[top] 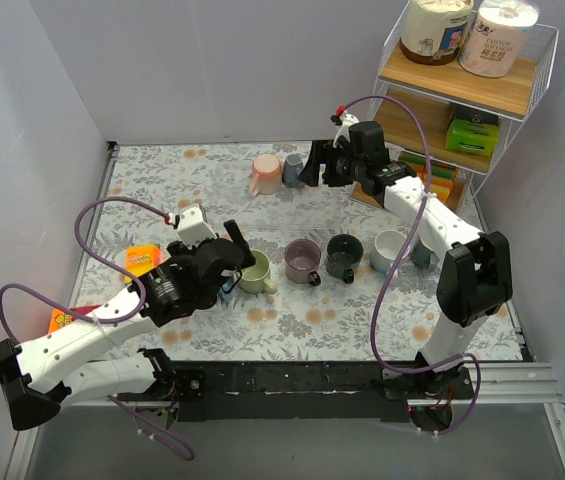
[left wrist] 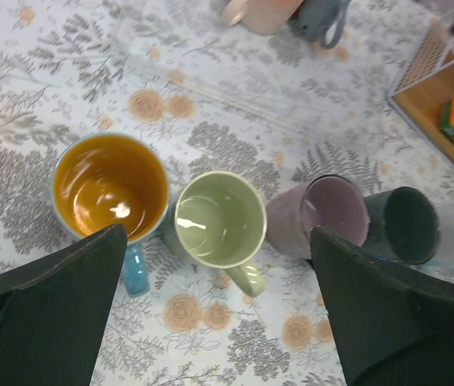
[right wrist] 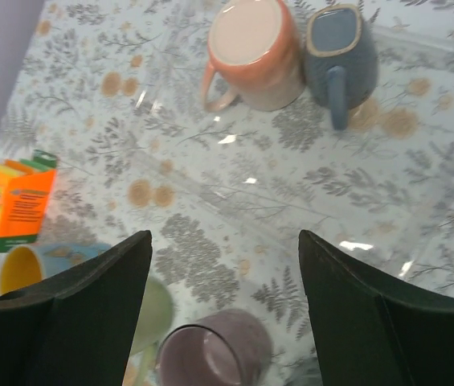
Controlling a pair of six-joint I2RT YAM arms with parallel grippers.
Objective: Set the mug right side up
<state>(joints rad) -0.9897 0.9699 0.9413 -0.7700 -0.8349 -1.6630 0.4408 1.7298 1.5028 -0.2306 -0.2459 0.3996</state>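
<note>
The left pincer [left wrist: 217,233] is hovering spread above the green mug [top: 255,272], gripping nothing because it is standing mouth-up on the surface [top: 202,170]. The right pincer [right wrist: 224,241], also spread, is facing the pink mug [right wrist: 251,48], apparently sitting base-up, awaiting turning.

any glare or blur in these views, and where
Right wrist: white glints on the tablecloth, fingers dark and soft-edged. Left wrist: bright spots inside the orange mug and green mug. Top: even light, soft shadows, no strong glare.
</note>
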